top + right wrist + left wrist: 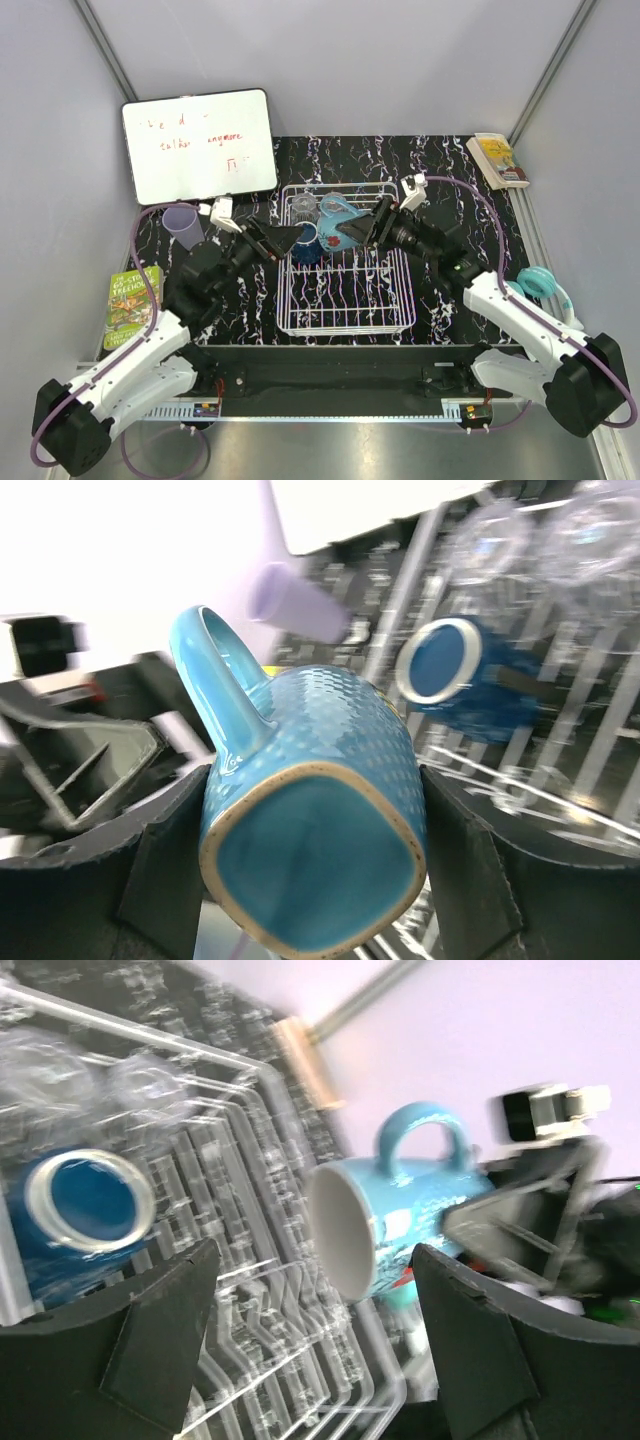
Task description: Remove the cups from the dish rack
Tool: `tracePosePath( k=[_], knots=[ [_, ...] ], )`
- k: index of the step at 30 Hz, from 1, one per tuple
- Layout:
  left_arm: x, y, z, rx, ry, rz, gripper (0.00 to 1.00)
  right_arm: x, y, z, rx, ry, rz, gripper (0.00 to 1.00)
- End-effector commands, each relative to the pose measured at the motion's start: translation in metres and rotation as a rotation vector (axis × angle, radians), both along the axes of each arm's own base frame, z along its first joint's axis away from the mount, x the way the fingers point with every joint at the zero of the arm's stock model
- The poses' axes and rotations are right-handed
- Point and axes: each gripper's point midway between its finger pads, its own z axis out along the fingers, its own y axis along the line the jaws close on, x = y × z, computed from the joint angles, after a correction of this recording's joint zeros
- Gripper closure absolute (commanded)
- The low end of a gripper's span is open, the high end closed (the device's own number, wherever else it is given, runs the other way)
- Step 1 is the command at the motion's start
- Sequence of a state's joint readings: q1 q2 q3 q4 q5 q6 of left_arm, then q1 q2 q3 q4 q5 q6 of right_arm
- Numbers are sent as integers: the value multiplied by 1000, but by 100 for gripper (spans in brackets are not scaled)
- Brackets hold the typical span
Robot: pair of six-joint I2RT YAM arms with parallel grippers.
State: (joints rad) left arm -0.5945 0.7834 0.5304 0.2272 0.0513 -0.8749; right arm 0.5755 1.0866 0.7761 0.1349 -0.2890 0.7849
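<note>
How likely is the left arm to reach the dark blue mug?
Probably yes: the left gripper is open well above the dark blue mug, which lies uncovered in the dish rack.

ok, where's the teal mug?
Top view: teal mug lies sideways in the right gripper, over the far end of the dish rack, right of the dark blue mug.

teal mug (330, 750) dimpled pattern, tan base edge; dark blue mug (85, 1200) pale rim; tumbler (183, 225) lavender; dish rack (345, 315) white; worktop (450, 170) black, white marbling; glasses (304, 208) probably clear, blurry
</note>
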Motion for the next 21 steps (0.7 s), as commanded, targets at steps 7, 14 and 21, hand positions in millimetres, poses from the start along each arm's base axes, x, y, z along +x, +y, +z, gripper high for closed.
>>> tracePosePath(
  k=[7,14,21],
  knots=[
    [-28,-24,69,-309,-191,-208,21,-27,15,85,373,-192,158,100],
    [-32,-43,75,-307,-194,-271,24,-27,19,86,393,-188,186,100],
    [-40,-64,74,-316,-190,-332,33,-26,24,79,403,-157,211,100]
  ],
)
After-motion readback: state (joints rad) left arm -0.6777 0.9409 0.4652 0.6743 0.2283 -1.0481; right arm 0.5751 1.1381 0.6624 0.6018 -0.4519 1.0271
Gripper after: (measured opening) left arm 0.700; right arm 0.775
